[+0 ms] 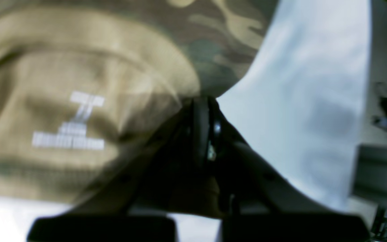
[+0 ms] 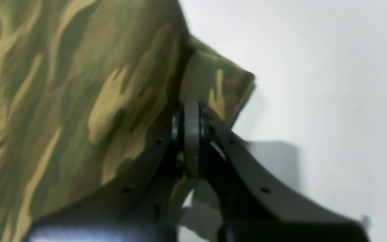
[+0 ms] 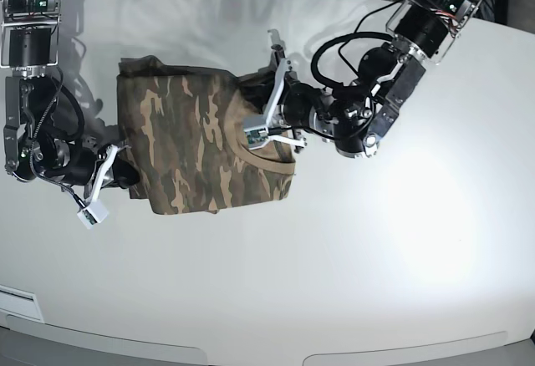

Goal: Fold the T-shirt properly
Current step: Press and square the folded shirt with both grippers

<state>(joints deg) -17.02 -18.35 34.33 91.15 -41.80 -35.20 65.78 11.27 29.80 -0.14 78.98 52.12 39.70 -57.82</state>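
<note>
both our grippers, left gripper (image 1: 203, 111) and right gripper (image 2: 190, 116), pinch the t-shirt (image 3: 196, 144); soft, limp, hold edges.

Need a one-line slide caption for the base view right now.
Both arms grip the camouflage T-shirt on the white table, left gripper near the collar, right gripper at its opposite edge.

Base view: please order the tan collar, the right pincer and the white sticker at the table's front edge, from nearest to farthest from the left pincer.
1. Tan collar of the T-shirt, beside the left pincer.
2. Right pincer, across the shirt, image left.
3. White sticker, bottom-left corner.
</note>
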